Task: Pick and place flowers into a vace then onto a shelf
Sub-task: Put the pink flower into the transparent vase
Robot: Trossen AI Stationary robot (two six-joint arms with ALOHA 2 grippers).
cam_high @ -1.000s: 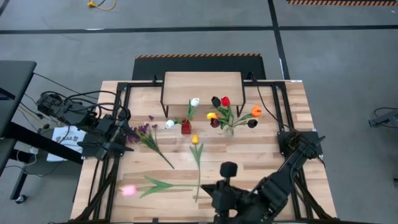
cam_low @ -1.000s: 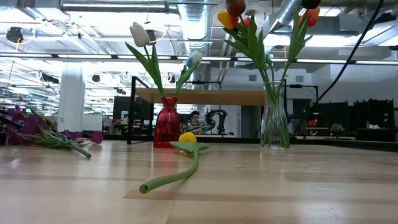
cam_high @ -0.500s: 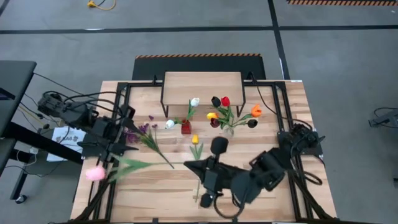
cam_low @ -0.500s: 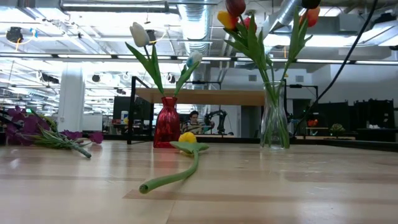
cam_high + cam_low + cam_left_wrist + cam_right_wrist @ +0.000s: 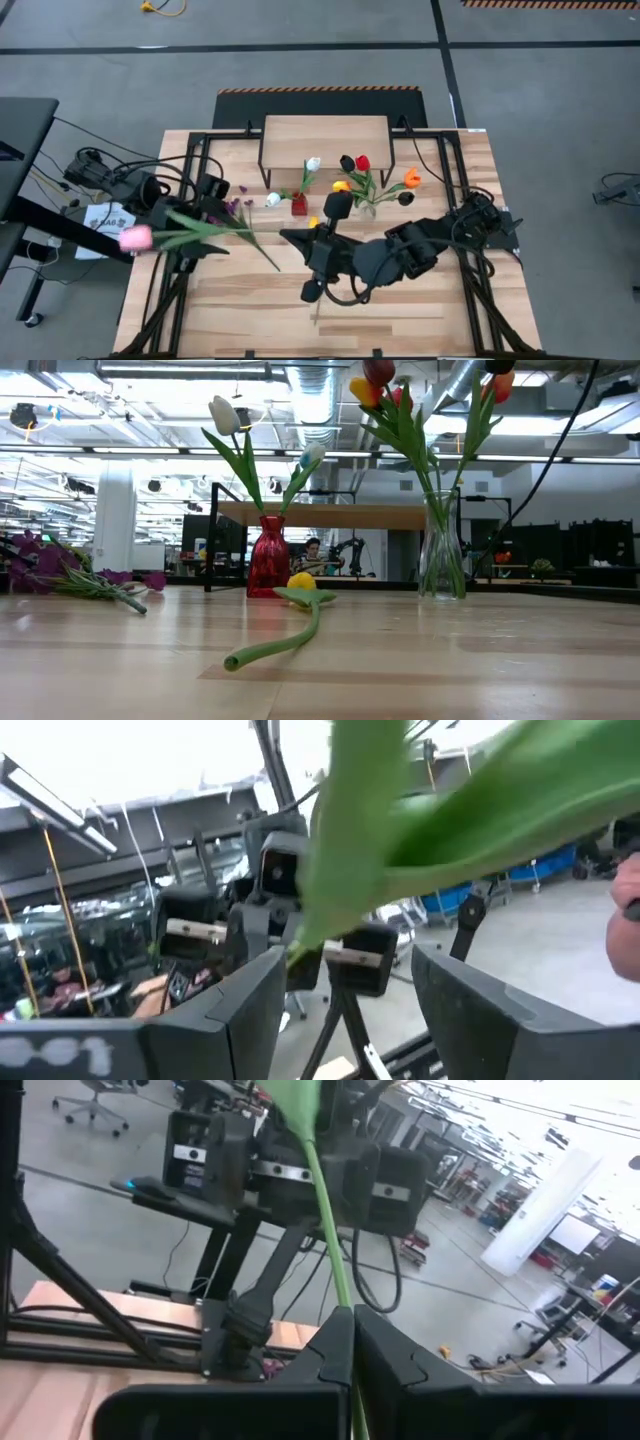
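Pink is the colour of the one flower off the surface: a single pink tulip (image 5: 135, 238) hangs in the air over the left edge, its blossom past the boards and its green stem (image 5: 325, 1190) running back toward the middle. The right hand (image 5: 287, 238) is closed tight on the far end of that stem. Its wrist view shows the stem rising straight out of the seam between the two fingers. The left hand (image 5: 195, 235) stands wide near the tulip's leaves (image 5: 400, 820). They pass above its fingers, and we see no pinch on them.

We count two vases near the back of the surface (image 5: 400, 300), both in front of the one shelf (image 5: 325, 135):
- The red vase (image 5: 267, 565) holds two pale tulips.
- The glass vase (image 5: 441, 555) holds a fuller bunch of red, yellow, orange and near-black. We make out five blossoms from above, and the right arm may hide more.

Two things lie flat on the boards. One is a yellow tulip (image 5: 300, 582) just in front of the red vase. The other is a bunch of purple blossoms (image 5: 232, 208) toward the left, near the left hand.
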